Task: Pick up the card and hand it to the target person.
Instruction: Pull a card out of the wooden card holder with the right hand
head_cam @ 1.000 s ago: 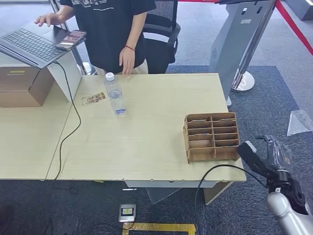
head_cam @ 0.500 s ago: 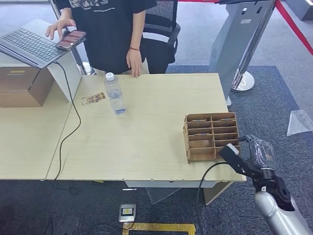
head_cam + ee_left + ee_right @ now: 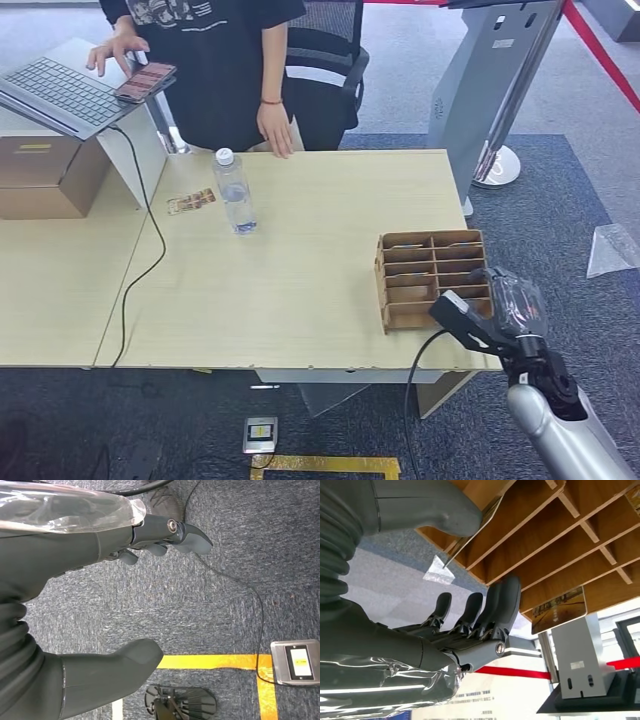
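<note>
card (image 3: 558,609), where is it right now?

tucked in a compartment of the wooden rack (image 3: 432,280), with its printed end poking out of the slot. the rack stands at the right of the frame in the head view, on the near right corner of the counter (image 3: 302,260). the slots hold cards on edge with an end free, which i'd say is there to give fingers something to pinch.

and the right robot hand (image 3: 483,315)?

at the rack's near right corner, just in front of the slots. its fingers (image 3: 478,611) are spread, its thumb is well apart from them, and it grips nothing. i read that as set up to close on a card end. a thin edge juts out of a slot close by the thumb, but i cannot tell whether that is another card.

the other one?

the left robot hand (image 3: 75,545) hangs over the carpet, slack and apart-fingered, holding nothing. it has no part in this step, as i judge it.

who gets the card?

a person (image 3: 219,70) stands at the top of the frame across the counter. one hand (image 3: 275,128) is down at the far edge and the other is on a laptop (image 3: 64,90) at the upper left. neither is held out to receive, so the handover looks some way off.

anything in the way?

a water bottle (image 3: 234,192) stands upright in the upper middle, with a small printed slip (image 3: 191,201) lying flat beside it. both sit well apart from the rack. they could matter if the arm reaches across toward the person.
</note>
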Available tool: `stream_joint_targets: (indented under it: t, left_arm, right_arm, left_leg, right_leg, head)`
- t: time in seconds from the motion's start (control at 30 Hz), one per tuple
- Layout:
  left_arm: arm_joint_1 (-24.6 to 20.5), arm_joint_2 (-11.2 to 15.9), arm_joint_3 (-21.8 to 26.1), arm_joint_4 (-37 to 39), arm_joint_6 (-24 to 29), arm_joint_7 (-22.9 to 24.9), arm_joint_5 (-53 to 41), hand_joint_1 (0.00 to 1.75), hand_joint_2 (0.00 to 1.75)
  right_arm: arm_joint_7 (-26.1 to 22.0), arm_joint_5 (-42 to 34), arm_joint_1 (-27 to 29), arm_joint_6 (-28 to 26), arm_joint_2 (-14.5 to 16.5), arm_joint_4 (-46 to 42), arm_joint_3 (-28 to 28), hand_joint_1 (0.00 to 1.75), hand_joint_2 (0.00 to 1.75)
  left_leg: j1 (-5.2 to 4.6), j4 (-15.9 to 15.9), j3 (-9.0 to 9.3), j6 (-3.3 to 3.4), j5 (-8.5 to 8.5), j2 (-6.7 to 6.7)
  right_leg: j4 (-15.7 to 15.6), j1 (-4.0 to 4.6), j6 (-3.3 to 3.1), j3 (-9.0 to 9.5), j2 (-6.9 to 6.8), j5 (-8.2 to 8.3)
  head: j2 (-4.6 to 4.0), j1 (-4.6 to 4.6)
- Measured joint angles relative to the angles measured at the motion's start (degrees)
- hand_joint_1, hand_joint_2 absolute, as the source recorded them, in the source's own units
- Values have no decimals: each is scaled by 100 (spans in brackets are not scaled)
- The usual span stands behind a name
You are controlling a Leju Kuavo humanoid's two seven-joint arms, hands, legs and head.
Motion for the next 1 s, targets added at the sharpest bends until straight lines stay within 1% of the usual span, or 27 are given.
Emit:
stream_joint_targets:
  t: [0.3, 0.6, 0.73, 0.9, 1.0]
  left_arm:
    - [0, -2, -19, 0, -2, -49, -30, 0, 175]
    - [1, -2, -32, 0, -2, -74, -34, 0, 175]
    - [1, -2, -34, 0, -2, -80, -37, 0, 175]
    - [1, -2, -34, 0, -4, -93, -35, 0, 175]
    - [1, -2, -34, 0, -4, -99, -28, 0, 175]
  right_arm:
    - [99, 123, -54, 17, 1, 9, 121, 88, 175]
    - [167, 186, -55, 98, 0, 9, 173, 89, 175]
    - [183, 211, -55, 108, 0, 10, 189, 98, 175]
    - [232, 294, -54, 161, -1, 10, 204, 104, 175]
    - [242, 301, -55, 199, -1, 10, 207, 114, 175]
  left_leg:
    - [0, 0, 1, 0, 0, 0]
    - [0, 0, 1, 0, 0, 0]
    - [0, 0, 2, 0, 0, 0]
    - [0, 0, 2, 0, 0, 0]
    - [0, 0, 2, 0, 0, 0]
  right_leg:
    - [0, 0, 0, 0, 0, 0]
    - [0, 0, 0, 0, 0, 0]
    - [0, 0, 0, 0, 0, 0]
    - [0, 0, 0, 0, 0, 0]
    - [0, 0, 0, 0, 0, 0]
  head:
    - [0, 0]
    - [0, 0]
    - [0, 0]
    - [0, 0]
    - [0, 0]
